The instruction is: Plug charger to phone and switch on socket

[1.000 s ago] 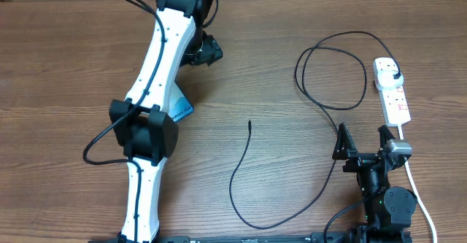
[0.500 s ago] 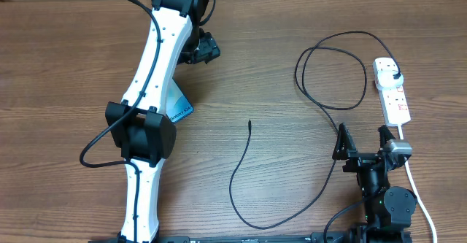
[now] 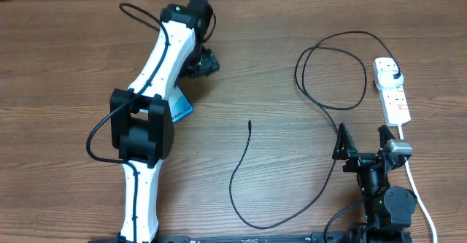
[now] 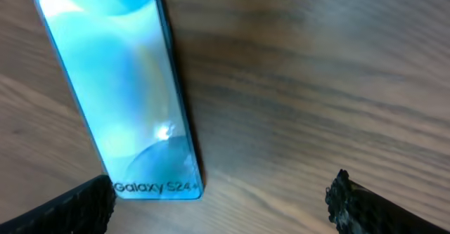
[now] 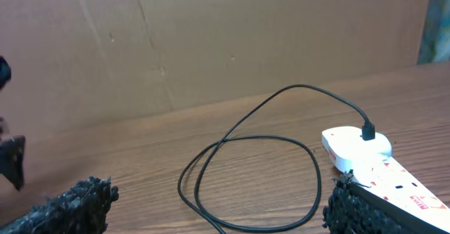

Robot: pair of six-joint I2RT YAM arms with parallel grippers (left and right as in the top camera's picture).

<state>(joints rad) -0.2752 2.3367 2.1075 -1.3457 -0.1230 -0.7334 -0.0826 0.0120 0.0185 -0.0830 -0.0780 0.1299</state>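
Note:
The phone (image 4: 116,86) lies flat on the wooden table with its cyan screen lit and text at its near end. In the overhead view only a corner of the phone (image 3: 182,110) shows under my left arm. My left gripper (image 4: 218,207) is open and empty just above the table, its left finger near the phone's end; from overhead the left gripper (image 3: 202,62) is at the back. The charger cable (image 3: 241,163) lies looped, its free tip (image 3: 249,123) mid-table and its black plug (image 3: 395,74) in the white socket strip (image 3: 394,97). My right gripper (image 3: 362,149) is open and empty.
The strip's thick white cord (image 3: 416,184) runs past the right arm's base toward the front edge. In the right wrist view the cable loop (image 5: 246,181) and the strip (image 5: 373,160) lie just ahead of the right gripper (image 5: 211,213). A brown cardboard wall (image 5: 211,37) stands behind the table.
My left arm has shifted; its wrist and gripper moved down toward the table, closer to the phone. The right arm, cable and strip have not moved.

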